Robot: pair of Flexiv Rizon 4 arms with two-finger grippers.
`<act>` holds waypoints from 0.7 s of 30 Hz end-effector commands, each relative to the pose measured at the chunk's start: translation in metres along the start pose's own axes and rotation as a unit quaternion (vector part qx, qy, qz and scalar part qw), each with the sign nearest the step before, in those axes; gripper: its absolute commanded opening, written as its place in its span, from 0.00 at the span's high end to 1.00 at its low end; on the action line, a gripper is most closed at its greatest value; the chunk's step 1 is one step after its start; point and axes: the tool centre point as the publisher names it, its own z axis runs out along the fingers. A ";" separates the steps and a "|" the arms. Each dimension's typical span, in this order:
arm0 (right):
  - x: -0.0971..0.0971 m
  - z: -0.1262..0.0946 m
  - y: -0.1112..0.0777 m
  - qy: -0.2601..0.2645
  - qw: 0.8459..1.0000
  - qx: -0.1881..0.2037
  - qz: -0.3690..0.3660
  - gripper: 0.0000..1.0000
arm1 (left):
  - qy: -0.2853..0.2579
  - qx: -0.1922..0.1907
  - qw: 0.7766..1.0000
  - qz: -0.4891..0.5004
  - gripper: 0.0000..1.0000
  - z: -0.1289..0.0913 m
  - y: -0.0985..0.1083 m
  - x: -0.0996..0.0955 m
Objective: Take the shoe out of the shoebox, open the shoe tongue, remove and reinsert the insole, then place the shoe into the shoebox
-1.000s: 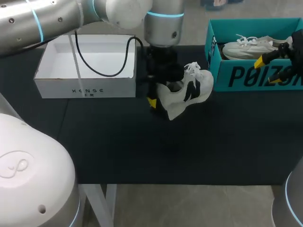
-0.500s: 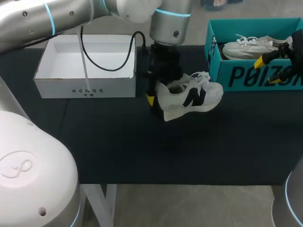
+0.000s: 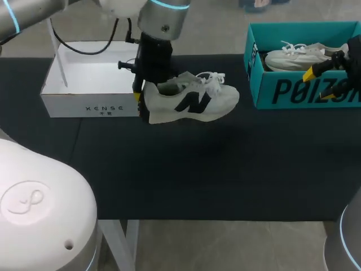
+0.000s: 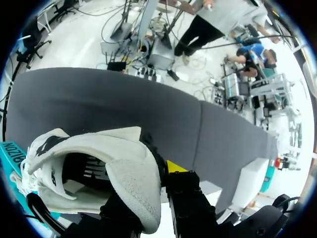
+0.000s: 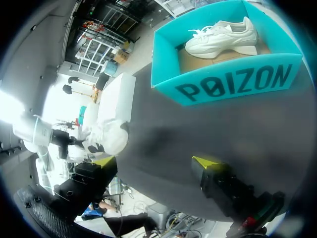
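A white shoe [image 3: 189, 100] with a black letter on its side hangs level over the dark table, toe pointing right. My left gripper [image 3: 141, 100] is shut on its heel, just off the front right corner of the white shoebox [image 3: 96, 104]. In the left wrist view the heel of the shoe [image 4: 114, 168] fills the gap between the fingers of my left gripper [image 4: 148, 186]; only one yellow tip shows. My right gripper [image 3: 317, 84] stands open in front of the teal box [image 3: 282, 90], with nothing between its fingers [image 5: 208, 161].
The teal box [image 5: 223, 84] at the back right holds a second white shoe [image 3: 296, 55], also clear in the right wrist view [image 5: 223, 37]. The white shoebox [image 5: 116, 99] is open-topped and looks bare inside. Dark table [image 3: 197, 169] stretches in front of both boxes.
My left arm has carried the shoe leftward, towards the white shoebox, and turned it from toe-up to lying level. The right gripper has stayed where it was.
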 end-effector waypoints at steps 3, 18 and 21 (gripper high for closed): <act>0.000 0.000 0.000 -0.001 1.000 0.000 0.000 0.00 | -0.040 -0.017 0.999 -0.014 1.00 -0.011 0.024 0.052; 0.000 0.000 0.000 -0.001 1.000 0.000 0.000 0.00 | -0.040 -0.017 0.999 -0.014 1.00 -0.011 0.024 0.052; 0.000 0.000 0.000 -0.001 1.000 0.000 0.000 0.00 | -0.062 -0.016 0.998 0.012 1.00 -0.010 0.020 0.057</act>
